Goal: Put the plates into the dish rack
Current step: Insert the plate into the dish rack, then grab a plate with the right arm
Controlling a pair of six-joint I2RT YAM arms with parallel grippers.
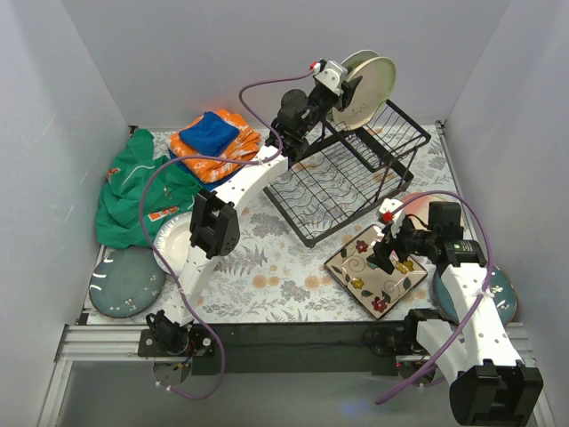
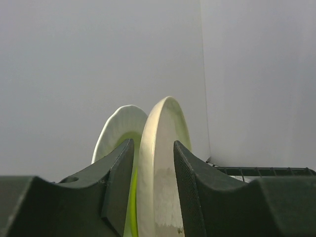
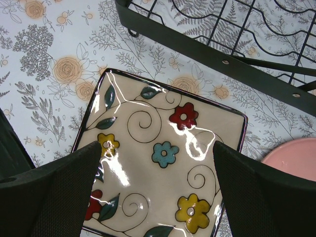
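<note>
Reaching over to the raised upper section of the dish rack (image 1: 286, 217), we are straddling the rim of a cream plate (image 1: 373, 87) with our left claw (image 2: 153, 143). Its fingers are standing slightly spread, with a sliver of gap showing on one side, so they are not pinching the plate. The cream plate is standing upright on that upper section, and a white plate with a lime-green face (image 2: 118, 126) is standing just behind it. Our right claw (image 3: 157, 148) is hovering spread wide above the square flowered plate (image 3: 143, 118), which is lying flat on the table (image 1: 267, 276) just in front of the rack. A pink plate (image 3: 296, 155) is lying beside it. A white plate (image 1: 173, 240) and a dark teal plate (image 1: 124, 283) are lying at the table's left side, and another teal plate (image 1: 508, 298) is lying at the right edge under our right arm.
</note>
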